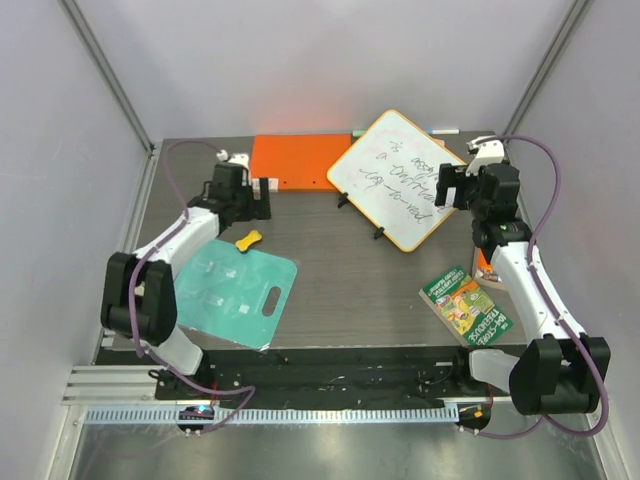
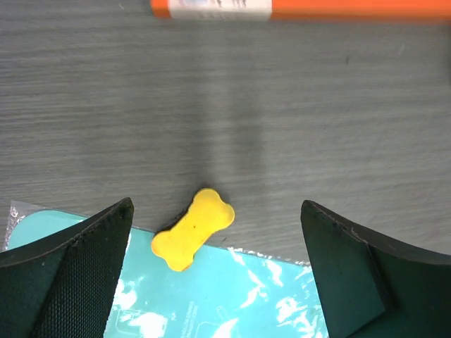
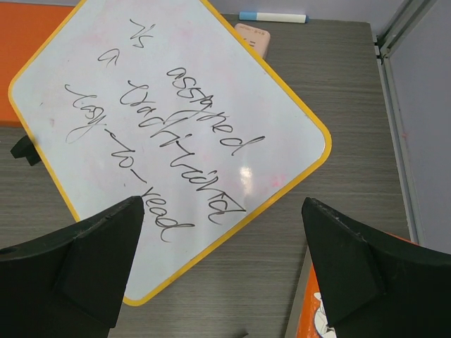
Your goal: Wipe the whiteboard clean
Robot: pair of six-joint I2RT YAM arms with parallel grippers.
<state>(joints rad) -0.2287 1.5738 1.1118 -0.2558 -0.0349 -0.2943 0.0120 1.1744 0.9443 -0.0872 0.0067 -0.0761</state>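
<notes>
Dark wood-grain surface (image 1: 350, 300) | whiteboard (image 1: 397, 178) on it, orange folder (image 1: 295, 163) at its left corner, handwriting unwiped | right tool (image 3: 224, 204) over whiteboard's near edge, jaws wide, empty | left tool (image 2: 216, 208) well left of whiteboard, wide, empty, above yellow bone-shaped piece (image 2: 192, 229) | step: fetching a wiper; next, likely: left closes on that piece

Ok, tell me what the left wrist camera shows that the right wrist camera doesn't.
Only the left wrist view: a yellow bone-shaped piece lying at the edge of a teal plastic sheet.
Only the right wrist view: the whiteboard, covered in dark handwriting, with a marker and a pink block beyond it.
Both: the grey wood-grain table and part of the orange folder.
</notes>
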